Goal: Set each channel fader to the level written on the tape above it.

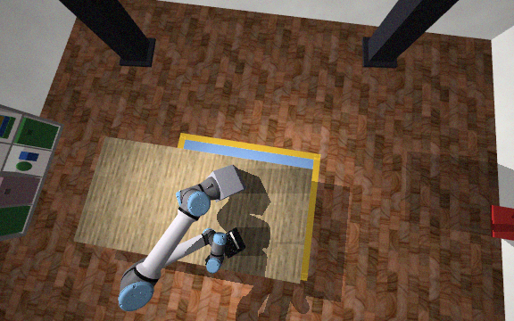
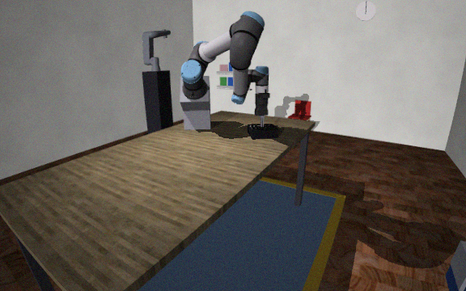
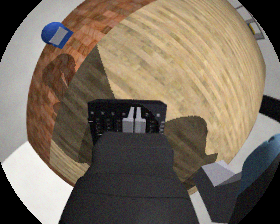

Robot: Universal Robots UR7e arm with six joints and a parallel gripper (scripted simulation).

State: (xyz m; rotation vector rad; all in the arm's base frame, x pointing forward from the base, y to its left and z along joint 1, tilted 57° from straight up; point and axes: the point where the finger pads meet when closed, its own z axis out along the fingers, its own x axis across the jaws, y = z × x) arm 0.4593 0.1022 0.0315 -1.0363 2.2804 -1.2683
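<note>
The end effector is fully closed with nothing between its two pale fingers, which meet side by side in the wrist view; it points straight down over the lighting desk. From the exterior view the fingertips reach the top of the desk, though whether they actually touch a fader is too small to tell. The desk is a small dark box standing flat on the bench, inside the arm's shadow near the far corner of the board; in the top view it shows at about five o'clock from the middle of the bench, partly under the wrist, as a dark shape. Its faders and tape labels cannot be read in any view. The arm folds back from the wrist to a raised elbow and then to its grey pedestal, which stands on the bench at about eleven o'clock from the desk in the top view. A blue mat with a yellow border lies on the wooden floor partly beneath the bench. A shelf unit holding coloured boxes stands at nine o'clock, and a red object stands by the wall at three o'clock.
</note>
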